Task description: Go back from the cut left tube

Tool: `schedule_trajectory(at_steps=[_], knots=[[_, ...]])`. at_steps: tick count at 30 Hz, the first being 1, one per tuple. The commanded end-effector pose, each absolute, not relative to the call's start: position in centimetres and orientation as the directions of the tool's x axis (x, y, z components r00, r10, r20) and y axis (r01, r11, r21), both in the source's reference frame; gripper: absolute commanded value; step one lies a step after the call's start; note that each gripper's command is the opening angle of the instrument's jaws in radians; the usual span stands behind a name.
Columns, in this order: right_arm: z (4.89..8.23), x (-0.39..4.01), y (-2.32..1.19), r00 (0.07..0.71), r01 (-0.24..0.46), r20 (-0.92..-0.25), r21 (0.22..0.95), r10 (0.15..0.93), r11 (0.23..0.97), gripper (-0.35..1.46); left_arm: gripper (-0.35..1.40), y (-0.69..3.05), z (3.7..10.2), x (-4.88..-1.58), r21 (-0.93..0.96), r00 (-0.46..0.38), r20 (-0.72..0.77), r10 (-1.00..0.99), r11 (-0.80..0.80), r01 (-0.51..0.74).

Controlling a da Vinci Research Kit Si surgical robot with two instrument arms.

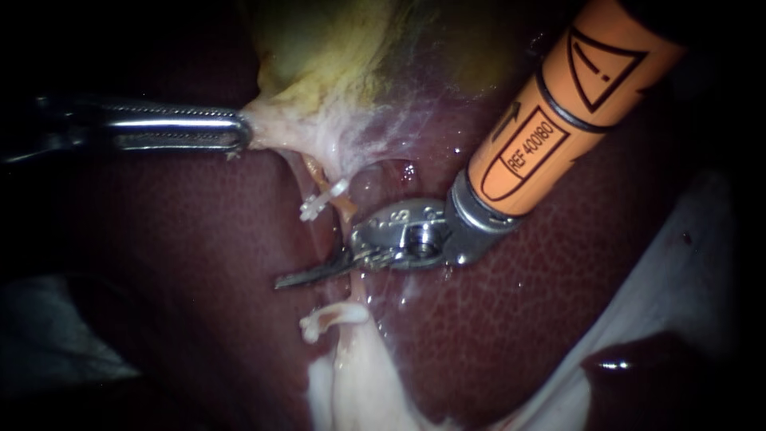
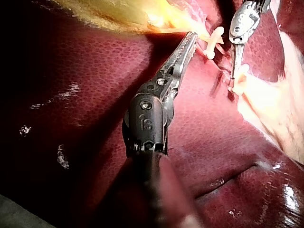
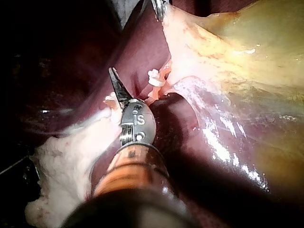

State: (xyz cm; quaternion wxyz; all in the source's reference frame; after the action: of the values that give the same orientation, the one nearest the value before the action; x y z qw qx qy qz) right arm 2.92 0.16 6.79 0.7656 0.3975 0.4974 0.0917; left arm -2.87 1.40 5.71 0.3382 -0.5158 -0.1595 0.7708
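From where I stand the dark, wet liver (image 1: pixel 558 311) fills nearly everything, with the yellowish gallbladder (image 1: pixel 335 48) draped over its upper part. The left instrument (image 1: pixel 236 132) reaches in from the dark, its end effector pinching the pale neck of the gallbladder. The right instrument (image 1: pixel 289 279), on an orange shaft, has its blades pressed together with nothing between them that I can see. They lie across the tube (image 1: pixel 345 209), between an upper clip (image 1: pixel 323 199) and a lower clip (image 1: pixel 321 323).

That tube looks thread-thin, soft and slick, and I'd judge it tears easily. Nothing should take hold of it; the safe grip is the one on the gallbladder neck. Backing out straight along the shaft should keep the blades off both clips. Whether the tube's ends have fully parted is hidden behind the blades, and the left shaft is lost in shadow.
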Motion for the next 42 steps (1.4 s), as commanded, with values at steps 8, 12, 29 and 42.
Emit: schedule_trajectory(at_steps=[8, 12, 29, 42], knots=[[6.74, 2.97, 0.13, 0.43, 0.252, -0.697, 0.702, 0.573, 0.666, 1.21, -0.35, 1.4, 5.71, -2.87, -0.595, -0.239, -0.687, 0.686, -0.72, -0.357], [6.71, 2.96, 0.11, 0.433, 0.243, -0.678, 0.722, 0.594, 0.647, 1.3, -0.35, 1.4, 5.71, -2.87, -0.595, -0.239, -0.687, 0.686, -0.72, -0.357], [6.12, 1.96, 0.08, 0.373, 0.01, -0.747, 0.596, 0.55, 0.803, 1.43, -0.35, 1.41, 5.75, -2.83, -0.595, -0.24, -0.688, 0.685, -0.722, -0.354], [5.79, 0.98, 0.45, 0.519, -0.113, -0.781, 0.34, 0.347, 0.934, 1.45, -0.35, 1.41, 5.75, -2.83, -0.595, -0.24, -0.688, 0.685, -0.722, -0.354]])
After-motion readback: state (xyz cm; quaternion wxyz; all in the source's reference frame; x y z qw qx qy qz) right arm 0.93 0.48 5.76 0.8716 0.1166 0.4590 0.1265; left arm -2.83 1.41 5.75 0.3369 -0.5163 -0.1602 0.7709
